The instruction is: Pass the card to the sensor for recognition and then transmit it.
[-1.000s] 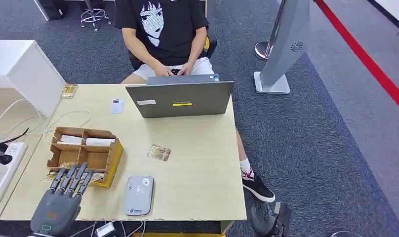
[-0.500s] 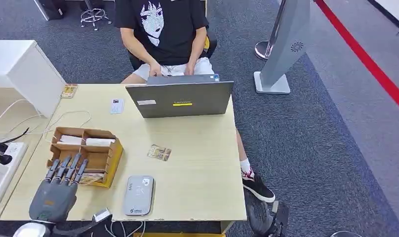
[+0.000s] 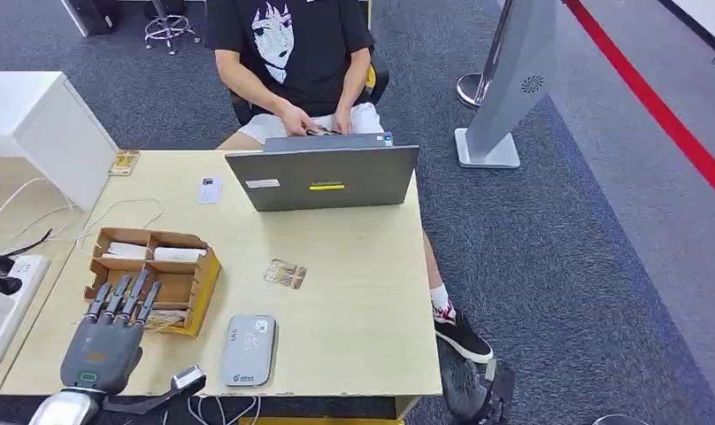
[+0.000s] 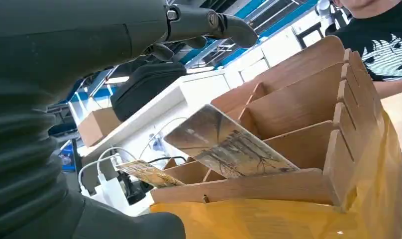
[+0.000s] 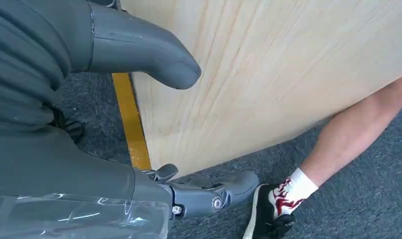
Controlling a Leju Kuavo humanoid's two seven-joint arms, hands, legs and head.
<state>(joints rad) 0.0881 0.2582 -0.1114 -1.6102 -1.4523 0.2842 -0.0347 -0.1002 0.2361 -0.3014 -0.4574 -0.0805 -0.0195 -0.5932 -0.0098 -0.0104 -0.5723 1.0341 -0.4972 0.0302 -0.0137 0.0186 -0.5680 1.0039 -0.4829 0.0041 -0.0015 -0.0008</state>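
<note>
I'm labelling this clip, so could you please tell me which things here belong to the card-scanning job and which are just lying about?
Belong to the job:
- left hand
- card leaning in the wooden tray
- grey card reader

Just lying about:
- laptop
- loose card mid-table
- small label
- power strip

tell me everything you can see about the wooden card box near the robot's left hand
The wooden card box is a low open tray of thin brown board, split by slotted dividers into compartments. It sits on a yellow base on the table, left of the grey sensor. Its far compartments hold white packs; in the near one a printed card leans tilted against a divider. The left hand hovers over its near edge, fingers spread; actual contact cannot be told.
</note>
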